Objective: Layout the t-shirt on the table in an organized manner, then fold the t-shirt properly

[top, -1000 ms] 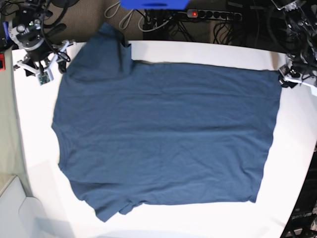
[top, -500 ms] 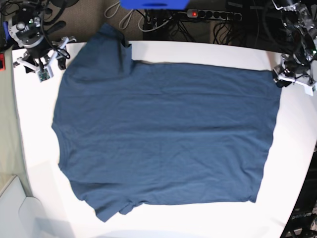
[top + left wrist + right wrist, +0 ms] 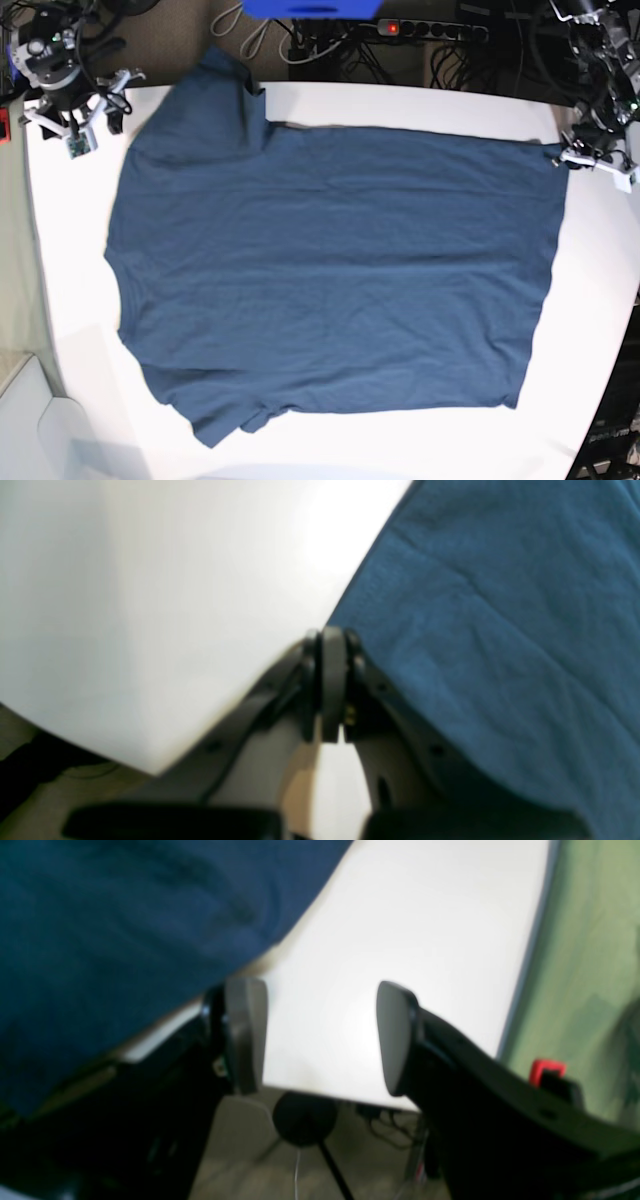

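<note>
The dark blue t-shirt (image 3: pixel 330 270) lies spread flat on the white table (image 3: pixel 600 300), neck to the left and hem to the right. One sleeve hangs past the table's far edge. My left gripper (image 3: pixel 575 157) sits at the hem's far right corner. In the left wrist view this gripper (image 3: pixel 332 635) is shut, its tips at the edge of the t-shirt (image 3: pixel 500 605), and no cloth shows between them. My right gripper (image 3: pixel 85 120) hovers at the far left, off the shirt. It stands open (image 3: pixel 320 1037) over the table's edge (image 3: pixel 400 940), holding nothing, with the t-shirt (image 3: pixel 125 915) beside it.
Behind the table lie a power strip with a red light (image 3: pixel 420 28), cables and a blue object (image 3: pixel 310 8). A white object (image 3: pixel 30 430) stands off the table at the near left. A small red part (image 3: pixel 547 1070) shows past the table's left edge.
My left gripper has gone from open to shut and shifted slightly toward the back. The right gripper has drawn back and left, away from the sleeve. The t-shirt has not moved.
</note>
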